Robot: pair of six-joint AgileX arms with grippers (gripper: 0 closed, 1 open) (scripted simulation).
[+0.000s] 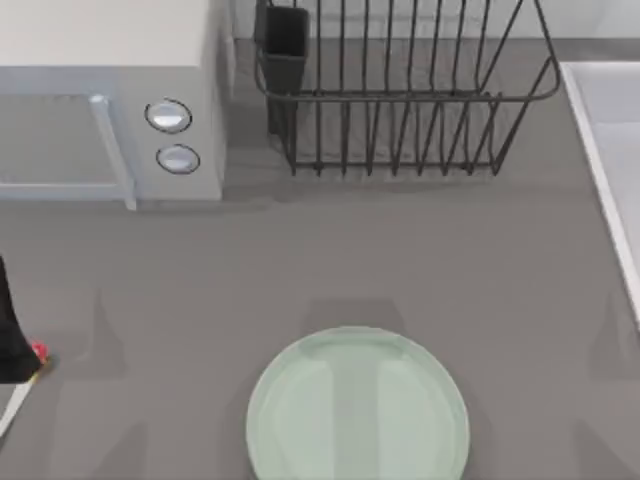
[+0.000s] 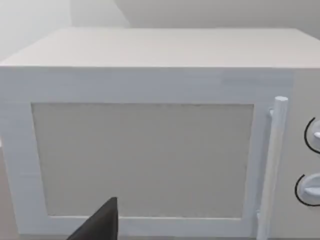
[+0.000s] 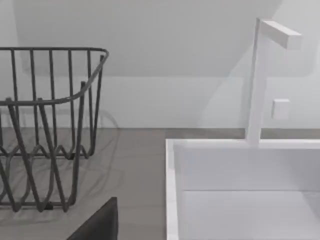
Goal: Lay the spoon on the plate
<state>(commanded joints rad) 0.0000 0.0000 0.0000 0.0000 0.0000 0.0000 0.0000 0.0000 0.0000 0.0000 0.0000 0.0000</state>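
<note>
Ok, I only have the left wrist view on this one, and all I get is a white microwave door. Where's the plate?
Observer: In the top view the plate sits at the bottom edge, about the middle of the table, with nothing on it.
Operator: And the spoon?
Observer: A thin white piece that looks like the spoon is at the table's left edge, right by the left gripper. I cannot tell if it is gripped.
Operator: Anything else at the back of the table?
Observer: To the right of the microwave stands a dark wire dish rack.
</note>
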